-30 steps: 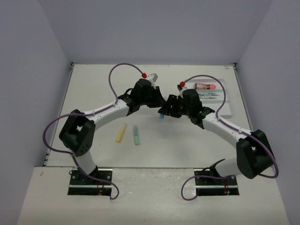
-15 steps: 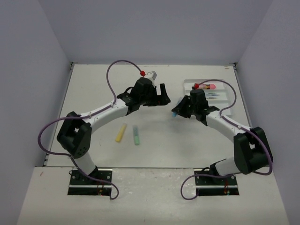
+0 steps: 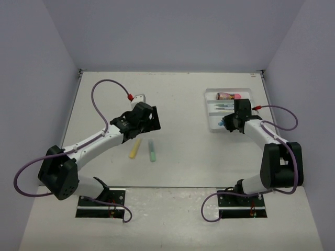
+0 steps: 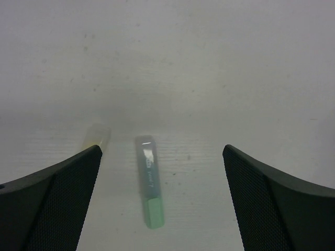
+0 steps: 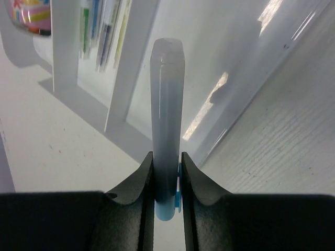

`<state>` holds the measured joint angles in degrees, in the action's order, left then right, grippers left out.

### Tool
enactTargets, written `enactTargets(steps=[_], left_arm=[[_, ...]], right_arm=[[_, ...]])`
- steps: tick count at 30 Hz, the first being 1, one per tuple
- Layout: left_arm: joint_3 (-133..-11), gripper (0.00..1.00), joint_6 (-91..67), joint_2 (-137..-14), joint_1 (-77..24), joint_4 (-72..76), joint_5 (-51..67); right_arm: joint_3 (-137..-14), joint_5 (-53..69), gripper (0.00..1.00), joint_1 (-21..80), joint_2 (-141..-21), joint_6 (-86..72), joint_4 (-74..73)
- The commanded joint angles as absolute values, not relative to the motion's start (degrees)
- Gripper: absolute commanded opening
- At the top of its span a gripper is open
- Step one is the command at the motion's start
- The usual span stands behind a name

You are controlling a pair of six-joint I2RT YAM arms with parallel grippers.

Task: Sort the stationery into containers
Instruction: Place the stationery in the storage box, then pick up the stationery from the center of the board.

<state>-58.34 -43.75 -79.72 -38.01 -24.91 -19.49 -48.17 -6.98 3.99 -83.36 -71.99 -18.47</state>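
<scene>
The white three-compartment tray (image 3: 246, 107) lies at the far right. In it are a pink tube (image 3: 229, 95) and thin pens (image 3: 225, 106). My right gripper (image 3: 229, 124) hangs over the tray's near left corner, shut on a light-blue marker (image 3: 221, 123). The right wrist view shows that marker (image 5: 166, 104) clamped between the fingers and pointing over the tray wall (image 5: 125, 78). My left gripper (image 3: 151, 121) is open above a yellow marker (image 3: 135, 148) and a green marker (image 3: 152, 151). The green marker (image 4: 149, 180) lies on the table between the open fingers and below them. The yellow marker (image 4: 97, 135) is partly hidden behind the left finger.
Grey walls close the table on three sides. The tray sits close to the right wall. Purple cables loop off both arms.
The grippers met mid-table at the light-blue marker. The left one opened and drew back left over the two markers. The right one shut on the marker and carried it to the tray.
</scene>
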Motion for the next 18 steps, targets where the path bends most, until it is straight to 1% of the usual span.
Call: enactTargets(steps=[1, 2, 4, 5, 6, 7, 10, 13, 18], left_arm=[[-48.99, 1.00, -47.52, -75.67, -38.58, -23.22, -22.87], [-47.86, 1.00, -47.44, -74.90, -38.61, -22.12, -22.11], [-45.44, 1.00, -47.16, -74.33, -38.81, -20.91, -20.95], [-44.87, 1.00, -46.81, -74.22, -38.96, -20.09, -20.48], [-44.49, 1.00, -46.62, -74.18, -39.08, -19.78, -20.25], [-44.33, 1.00, -46.53, -74.18, -39.22, -19.45, -20.22], [-44.30, 1.00, -46.11, -74.97, -40.10, -19.28, -21.32], [-44.50, 1.00, -45.95, -76.40, -41.42, -19.34, -22.66], [-45.32, 0.99, -47.89, -81.41, -44.01, -19.65, -25.08]], right_arm=[[-52.86, -9.11, 0.04, 0.59, -86.80, -74.09, -20.27], [-53.48, -8.83, 0.09, 0.35, -86.86, -73.28, -20.22], [-53.79, -8.28, 0.42, 0.37, -86.17, -72.26, -19.95], [-53.53, -7.82, 0.60, 0.42, -85.51, -71.74, -19.19], [-53.16, -7.43, 0.70, 0.44, -84.76, -71.38, -18.52], [-52.67, -7.08, 0.74, 0.38, -83.92, -70.95, -17.84], [-51.13, -6.53, 0.77, 0.44, -80.23, -68.10, -16.85], [-51.35, -5.14, 0.77, 0.90, -74.92, -63.42, -16.81], [-51.03, -6.74, 0.77, 4.12, -65.49, -57.05, -17.26]])
